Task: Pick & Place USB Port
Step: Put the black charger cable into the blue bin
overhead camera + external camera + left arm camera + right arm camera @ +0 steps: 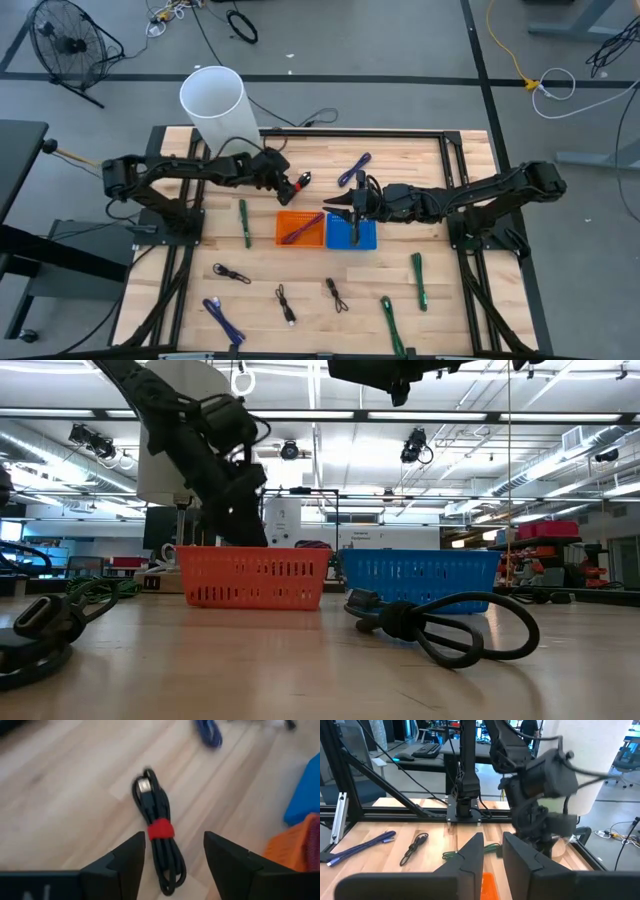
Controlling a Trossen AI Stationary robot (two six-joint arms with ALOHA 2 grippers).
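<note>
1. The left gripper (292, 184) is over the far middle part of the table (400, 310), just above a coiled black USB cable (159, 839) with a red band around its middle. In the left wrist view its 2 fingers (127, 857) stand wide apart, 1 on each side of the cable, and hold nothing.
2. This black cable lies flat on the wood, with its plug end pointing away from the gripper. Near it is the orange basket (299, 227), and a purple cable (298, 231) lies inside that basket.
3. The right gripper (352, 207) is over the blue basket (351, 233), which touches the orange basket on its side. In the right wrist view its fingers (470, 855) have only a narrow gap between them, and I see nothing held there.
4. More cables lie around on the table: a purple one (353, 169) at the far side, a green one (244, 222) beside the orange basket, 2 green ones (418, 279) at the near right, 3 black ones (285, 303) in the near middle, and a blue one (224, 320) at the near left.
5. In the low view a black coiled cable (440, 623) lies in front of the blue basket.
6. A white cylinder (216, 103) stands at the far left edge of the table.
</note>
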